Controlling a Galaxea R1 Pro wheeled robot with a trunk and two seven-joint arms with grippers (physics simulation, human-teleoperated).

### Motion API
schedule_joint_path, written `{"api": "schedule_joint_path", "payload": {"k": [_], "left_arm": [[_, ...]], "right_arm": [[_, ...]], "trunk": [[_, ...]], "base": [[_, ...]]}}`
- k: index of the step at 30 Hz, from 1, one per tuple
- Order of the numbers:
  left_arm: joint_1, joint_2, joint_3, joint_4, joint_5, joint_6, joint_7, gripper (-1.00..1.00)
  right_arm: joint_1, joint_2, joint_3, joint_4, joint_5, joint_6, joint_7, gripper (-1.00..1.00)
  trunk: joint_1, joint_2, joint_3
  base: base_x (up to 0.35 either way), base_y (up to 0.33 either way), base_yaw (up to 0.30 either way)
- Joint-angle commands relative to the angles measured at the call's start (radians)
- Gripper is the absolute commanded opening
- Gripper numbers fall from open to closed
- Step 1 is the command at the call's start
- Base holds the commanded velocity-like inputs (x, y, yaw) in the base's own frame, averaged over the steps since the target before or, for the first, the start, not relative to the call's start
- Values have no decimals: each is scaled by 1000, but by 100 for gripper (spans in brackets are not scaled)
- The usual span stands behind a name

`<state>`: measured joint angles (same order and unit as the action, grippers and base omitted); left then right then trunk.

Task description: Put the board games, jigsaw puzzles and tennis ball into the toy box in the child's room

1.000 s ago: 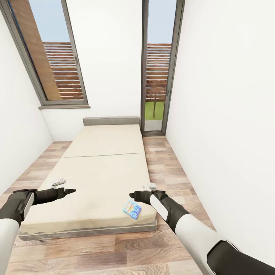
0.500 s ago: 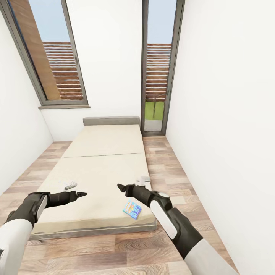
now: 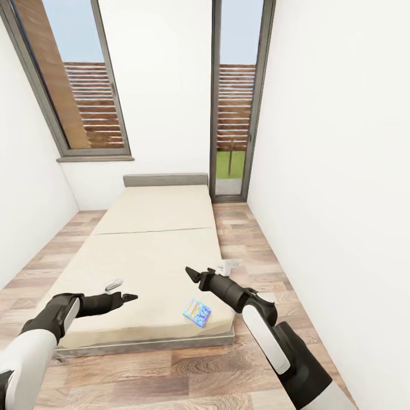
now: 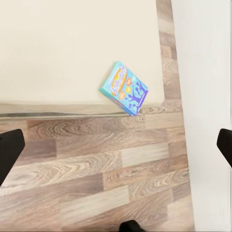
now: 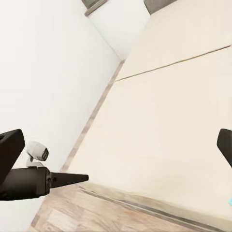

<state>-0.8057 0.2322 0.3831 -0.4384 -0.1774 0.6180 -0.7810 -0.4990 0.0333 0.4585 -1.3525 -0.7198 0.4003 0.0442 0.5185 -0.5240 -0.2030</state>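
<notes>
Facing the bed (image 3: 154, 250) in the child's room, robot parked at the foot end, both arms out over the mattress. Blue board game (image 3: 197, 312) lies flat near the bed's front right corner, close to the edge, turned at an angle to it; the left wrist view shows the same box (image 4: 123, 88) with one corner right at the mattress rim above the wood floor (image 4: 96, 174). Only this one game is visible on the bed here. Right claw (image 3: 191, 274) hangs over the mattress just beyond the box, not touching it; its fingertips sit at opposite edges of the right wrist view, so it reads as spread wide, empty. Left claw (image 3: 130, 296) hovers over the front left part of the mattress, well apart from the box; wrist view shows dark tips far apart, also spread and holding nothing. Handling guess: box looks thin, stiff, light, glossy card, so likely slippery under a pinch and hard to get a finger under on a soft mattress. Best hold is probably across the short width at the edges, or on the corner nearest the rim, where a finger could come in from the side. Risk: a nudge could push it off onto the floor. Toy box and counter lie outside these views.
</notes>
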Motion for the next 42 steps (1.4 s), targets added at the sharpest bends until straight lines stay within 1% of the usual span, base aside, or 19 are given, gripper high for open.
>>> {"api": "schedule_joint_path", "payload": {"k": [1,8,10,12,16,19,24,26,31,42], "left_arm": [[-1,-2,9,3,-10,6,-11,100],[-1,-9,11,50,-9,4,-54,100],[-1,-14,12,56,-7,4,-64,100],[-1,-29,12,61,9,4,-90,100],[-1,-42,11,65,28,4,-116,100],[-1,-50,10,66,34,3,-127,100],[-1,-60,9,67,37,3,-132,100],[-1,-71,8,67,37,3,-132,100],[-1,-86,8,67,36,3,-133,100],[-1,-89,7,67,36,3,-133,100]], "right_arm": [[-1,0,-2,-2,-4,5,1,100],[0,7,-3,-6,-6,4,2,100],[0,8,-3,-6,-6,4,2,100],[0,8,-3,-6,-5,3,2,100],[0,5,-3,-6,-5,2,2,100],[0,4,-3,-6,-4,1,2,100],[0,2,-5,-5,-4,1,2,100],[0,1,-6,-5,-4,1,2,100],[0,2,-6,-4,-3,2,1,100],[0,10,-6,2,-1,2,-1,100]], "trunk": [[4,-9,-5],[31,-58,-27],[39,-72,-33],[47,-86,-40],[62,-114,-52],[73,-135,-61],[93,-170,-77],[100,-184,-83],[119,-219,-99],[162,-296,-134]], "base": [[0,0,0],[0,0,0],[0,0,0],[0,0,0],[0,0,0],[0,0,0],[0,0,0],[0,0,0],[0,0,0],[0,0,0]]}}
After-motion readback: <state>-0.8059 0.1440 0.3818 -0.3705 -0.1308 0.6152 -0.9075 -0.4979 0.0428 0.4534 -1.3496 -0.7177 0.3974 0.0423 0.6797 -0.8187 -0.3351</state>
